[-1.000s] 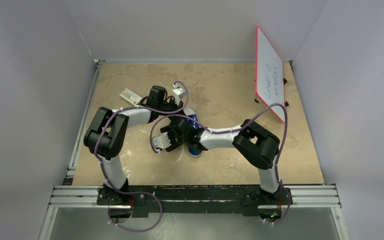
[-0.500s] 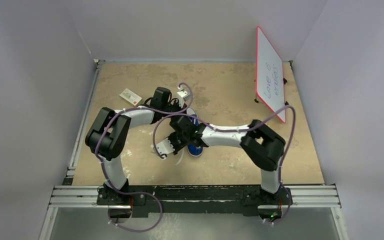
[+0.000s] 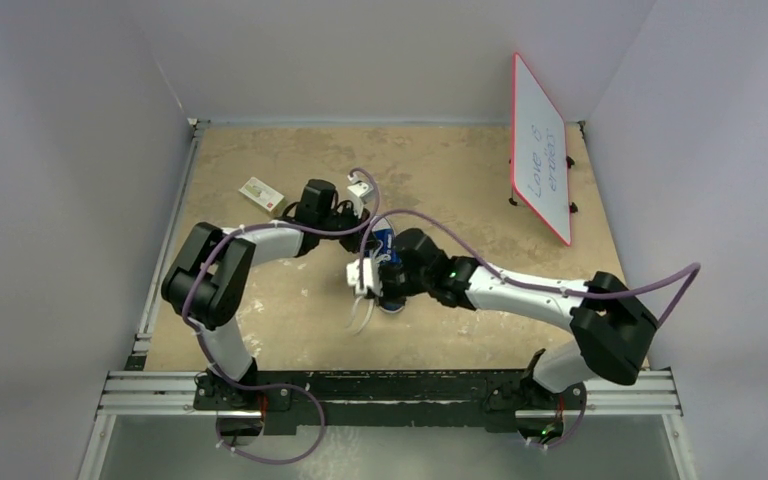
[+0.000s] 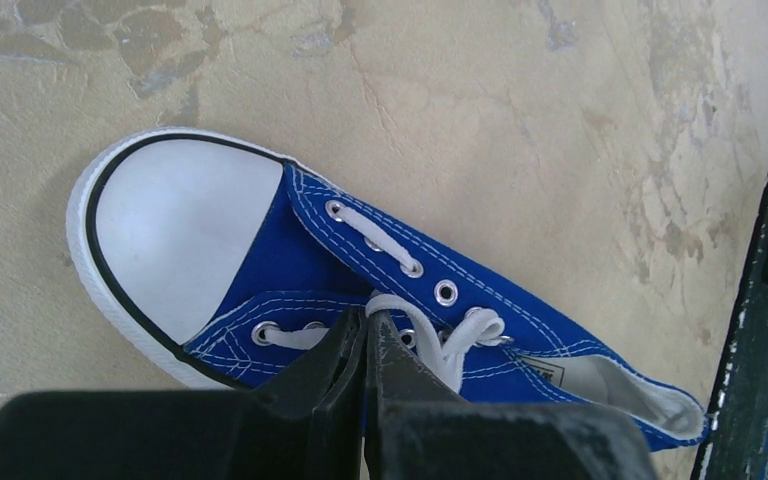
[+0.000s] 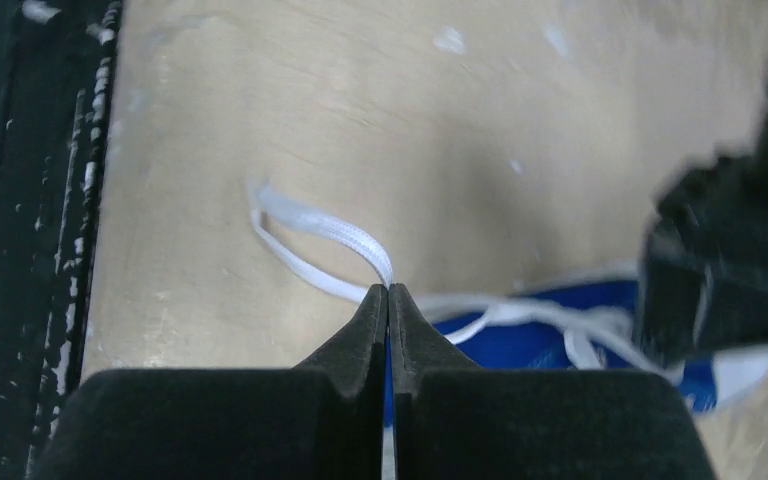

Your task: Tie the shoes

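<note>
The shoes are one blue canvas sneaker [image 4: 350, 255], lying on the table with its white toe cap [image 4: 175, 245] to the left in the left wrist view. From above only parts of the sneaker [image 3: 385, 241] show between the two wrists. My left gripper [image 4: 367, 318] is shut, its tips pinching a white lace [image 4: 455, 340] over the eyelets. My right gripper [image 5: 388, 290] is shut on another stretch of white lace [image 5: 310, 225], which loops off to the left above the table. Behind it the sneaker [image 5: 540, 340] is blurred. In the top view the left gripper [image 3: 365, 230] and right gripper [image 3: 380, 280] sit close together over the shoe.
A small white-and-red box [image 3: 260, 190] lies left of the left wrist. A red-rimmed whiteboard [image 3: 540, 150] leans at the back right. Metal rails run along the near edge [image 3: 390, 385] and the left edge [image 3: 165, 250]. Purple cables hang off both arms.
The right gripper has gone from open to shut on the lace. The right arm has stretched out, its elbow swinging far right. The left wrist has barely shifted.
</note>
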Tool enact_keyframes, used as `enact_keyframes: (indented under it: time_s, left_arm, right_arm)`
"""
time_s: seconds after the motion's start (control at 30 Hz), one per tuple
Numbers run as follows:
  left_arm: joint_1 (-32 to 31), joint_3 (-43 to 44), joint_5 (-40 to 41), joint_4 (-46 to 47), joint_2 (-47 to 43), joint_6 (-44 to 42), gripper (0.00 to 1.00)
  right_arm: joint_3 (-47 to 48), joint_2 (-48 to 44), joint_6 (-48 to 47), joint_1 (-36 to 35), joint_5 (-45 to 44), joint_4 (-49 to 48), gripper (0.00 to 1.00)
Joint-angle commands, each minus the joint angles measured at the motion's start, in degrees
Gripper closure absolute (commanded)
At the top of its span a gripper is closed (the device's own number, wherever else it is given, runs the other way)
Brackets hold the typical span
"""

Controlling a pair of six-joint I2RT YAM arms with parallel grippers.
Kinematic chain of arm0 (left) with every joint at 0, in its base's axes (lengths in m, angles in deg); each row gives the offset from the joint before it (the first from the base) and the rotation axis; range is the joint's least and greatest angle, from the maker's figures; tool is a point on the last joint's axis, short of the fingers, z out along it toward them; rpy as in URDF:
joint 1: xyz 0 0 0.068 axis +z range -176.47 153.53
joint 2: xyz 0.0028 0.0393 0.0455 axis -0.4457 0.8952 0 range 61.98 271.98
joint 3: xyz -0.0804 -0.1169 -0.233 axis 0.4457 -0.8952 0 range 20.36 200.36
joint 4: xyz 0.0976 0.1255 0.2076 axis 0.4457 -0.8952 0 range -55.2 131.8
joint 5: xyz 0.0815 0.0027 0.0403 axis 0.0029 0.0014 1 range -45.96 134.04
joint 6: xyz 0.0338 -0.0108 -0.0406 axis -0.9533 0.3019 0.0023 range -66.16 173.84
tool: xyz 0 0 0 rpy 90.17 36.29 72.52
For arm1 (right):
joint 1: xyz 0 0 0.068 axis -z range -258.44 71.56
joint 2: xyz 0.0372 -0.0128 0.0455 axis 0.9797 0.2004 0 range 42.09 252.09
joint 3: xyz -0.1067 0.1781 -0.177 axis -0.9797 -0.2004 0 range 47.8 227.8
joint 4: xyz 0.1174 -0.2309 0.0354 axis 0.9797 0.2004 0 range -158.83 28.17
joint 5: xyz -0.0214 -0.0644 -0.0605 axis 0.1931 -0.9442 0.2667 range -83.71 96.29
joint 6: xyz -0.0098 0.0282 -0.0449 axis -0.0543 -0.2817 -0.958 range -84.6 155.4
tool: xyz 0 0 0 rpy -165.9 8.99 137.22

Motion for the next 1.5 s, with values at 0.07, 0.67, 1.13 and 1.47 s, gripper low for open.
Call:
enact_keyframes:
  time_s: [0.07,0.67,1.13,1.47]
  left_arm:
    - [0.1,-1.59,-2.37,4.99,-4.35,3.01,1.0]
    - [0.01,-7.54,-1.01,17.76,-5.9,13.04,1.0]
    - [-0.07,-9.16,-0.26,14.96,-7.54,11.63,1.0]
    - [-0.41,-8.49,0.93,16.09,-7.62,13.51,1.0]
  right_arm:
    - [-1.16,-2.71,38.62,13.25,6.64,-10.22,1.0]
    - [3.96,-5.72,47.51,25.03,2.34,14.24,1.0]
    - [5.74,5.07,49.6,28.4,-8.76,39.22,0.69]
    - [4.05,-4.13,27.84,28.38,7.83,14.56,0.48]
